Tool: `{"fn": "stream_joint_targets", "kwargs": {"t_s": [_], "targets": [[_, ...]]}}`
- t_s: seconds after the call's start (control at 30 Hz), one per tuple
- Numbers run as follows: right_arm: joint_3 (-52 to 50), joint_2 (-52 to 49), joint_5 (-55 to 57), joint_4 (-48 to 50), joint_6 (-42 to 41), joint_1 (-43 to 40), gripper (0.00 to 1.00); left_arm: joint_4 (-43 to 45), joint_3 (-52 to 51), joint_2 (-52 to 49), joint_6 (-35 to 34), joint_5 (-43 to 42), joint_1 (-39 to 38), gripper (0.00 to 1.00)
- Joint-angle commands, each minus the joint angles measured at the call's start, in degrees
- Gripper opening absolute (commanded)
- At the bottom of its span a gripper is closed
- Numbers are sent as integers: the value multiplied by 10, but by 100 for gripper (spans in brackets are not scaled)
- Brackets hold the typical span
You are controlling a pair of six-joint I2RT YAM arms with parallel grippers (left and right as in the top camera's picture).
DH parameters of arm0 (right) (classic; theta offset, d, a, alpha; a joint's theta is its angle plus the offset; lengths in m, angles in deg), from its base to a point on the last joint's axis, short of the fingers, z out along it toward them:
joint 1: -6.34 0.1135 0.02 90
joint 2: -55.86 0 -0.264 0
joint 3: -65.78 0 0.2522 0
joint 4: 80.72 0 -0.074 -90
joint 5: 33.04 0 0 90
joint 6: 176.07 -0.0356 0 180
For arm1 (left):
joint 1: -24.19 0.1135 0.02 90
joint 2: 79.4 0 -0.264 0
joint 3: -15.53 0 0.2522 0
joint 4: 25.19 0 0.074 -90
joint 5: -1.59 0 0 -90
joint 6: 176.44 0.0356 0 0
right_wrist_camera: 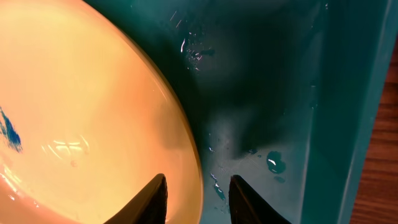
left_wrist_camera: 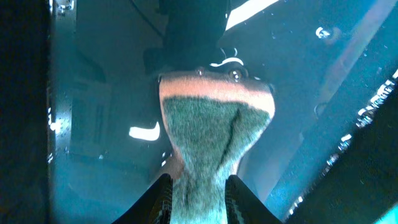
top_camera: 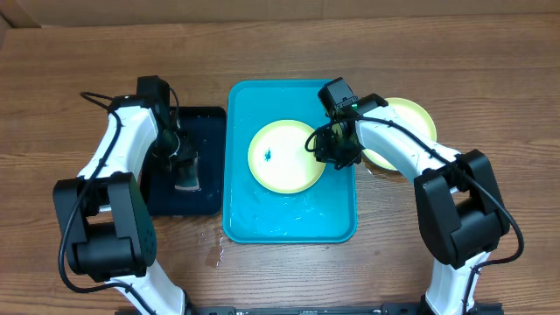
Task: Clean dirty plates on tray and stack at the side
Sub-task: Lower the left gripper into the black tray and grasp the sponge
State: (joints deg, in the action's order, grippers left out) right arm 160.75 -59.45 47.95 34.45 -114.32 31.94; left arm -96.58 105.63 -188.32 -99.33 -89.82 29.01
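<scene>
A yellow-green plate (top_camera: 284, 157) with a small blue smudge (top_camera: 267, 156) lies in the turquoise tray (top_camera: 289, 223). My right gripper (top_camera: 325, 149) is open at the plate's right edge. In the right wrist view its fingers (right_wrist_camera: 198, 199) straddle the rim of the plate (right_wrist_camera: 81, 112), one over the plate and one over the wet tray floor (right_wrist_camera: 261, 93). A second yellow-green plate (top_camera: 409, 118) lies on the table right of the tray. No light blue plate is in view. My left gripper (top_camera: 184, 171) is closing on a sponge (left_wrist_camera: 214, 124) in the black tray (top_camera: 206, 122).
The black tray (left_wrist_camera: 93, 93) stands left of the turquoise tray and holds water. Water drops lie on the turquoise tray floor and on the wooden table (top_camera: 214, 254) by its front left corner.
</scene>
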Motion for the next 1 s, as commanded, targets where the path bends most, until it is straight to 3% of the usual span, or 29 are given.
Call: {"fn": "stream_joint_targets", "kwargs": {"t_s": [0.0,0.37,0.47,0.6,0.83,0.97], "targets": [[-2,23,-1,2,1,2,35,19,-24,-5,16,2,-9,29],[-2,23,-1,2,1,2,35,40,-39,-5,44,4,-29,24],[-2,23,-1,2,1,2,48,41,-39,-5,43,6,-30,25],[-2,23,-1,2,1,2,51,41,-42,-5,43,6,-30,24],[-2,23,-1,2,-1,4,41,63,-66,-5,43,24,-30,21],[-2,23,-1,4,-2,5,28,66,-68,-5,43,24,-30,14]]}}
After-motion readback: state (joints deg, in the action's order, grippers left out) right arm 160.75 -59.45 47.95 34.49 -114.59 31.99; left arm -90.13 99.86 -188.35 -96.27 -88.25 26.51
